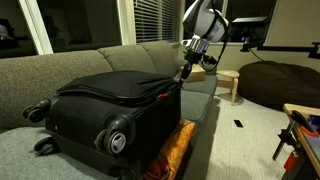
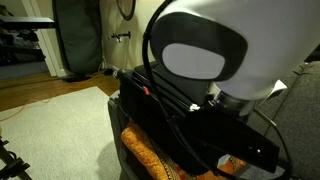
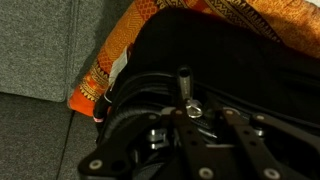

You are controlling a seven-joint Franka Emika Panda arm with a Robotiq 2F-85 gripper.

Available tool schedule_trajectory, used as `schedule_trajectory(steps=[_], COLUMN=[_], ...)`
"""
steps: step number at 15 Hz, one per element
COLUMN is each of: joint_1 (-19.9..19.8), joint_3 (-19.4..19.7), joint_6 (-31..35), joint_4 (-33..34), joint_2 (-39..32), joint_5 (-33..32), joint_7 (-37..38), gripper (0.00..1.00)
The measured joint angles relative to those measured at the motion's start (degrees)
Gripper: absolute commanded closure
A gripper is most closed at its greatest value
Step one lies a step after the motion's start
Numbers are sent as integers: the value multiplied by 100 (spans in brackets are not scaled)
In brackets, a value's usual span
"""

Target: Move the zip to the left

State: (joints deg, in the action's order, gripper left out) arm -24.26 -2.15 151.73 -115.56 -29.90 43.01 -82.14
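Gripper (image 1: 184, 70) is down at the suitcase's (image 1: 100, 115) right-hand top corner, centre-right of frame in an exterior view. The suitcase lies flat on the grey couch (image 1: 40, 65), with an orange cloth (image 3: 100, 70) wedged beside it.

The zip (image 1: 140, 96) is the thin dark track along the lid edge. The pull itself is the small metal tab standing up by the fingertips in the wrist view.

Jaws look pinched narrow in the wrist view, but they're not fully closed; I can't tell if the pull is between them. The arm's body (image 2: 205, 50) blocks the contact point in an exterior view.

Handling, as I judge it:
- The pull is tiny, light and floppy, so it swings out of a loose pinch.
- The slider drags on soft fabric that can bunch.
- The case is heavy enough to stay put.

Take the tab near its root and pull along the track, not up.
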Motion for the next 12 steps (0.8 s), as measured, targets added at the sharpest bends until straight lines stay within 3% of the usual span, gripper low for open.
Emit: schedule_trajectory(steps=[12], joint_1=[90], joint_3=[1], joint_6=[36], joint_4=[-3], joint_2=[43], joint_5=[-472], joint_7=[30], gripper=[93])
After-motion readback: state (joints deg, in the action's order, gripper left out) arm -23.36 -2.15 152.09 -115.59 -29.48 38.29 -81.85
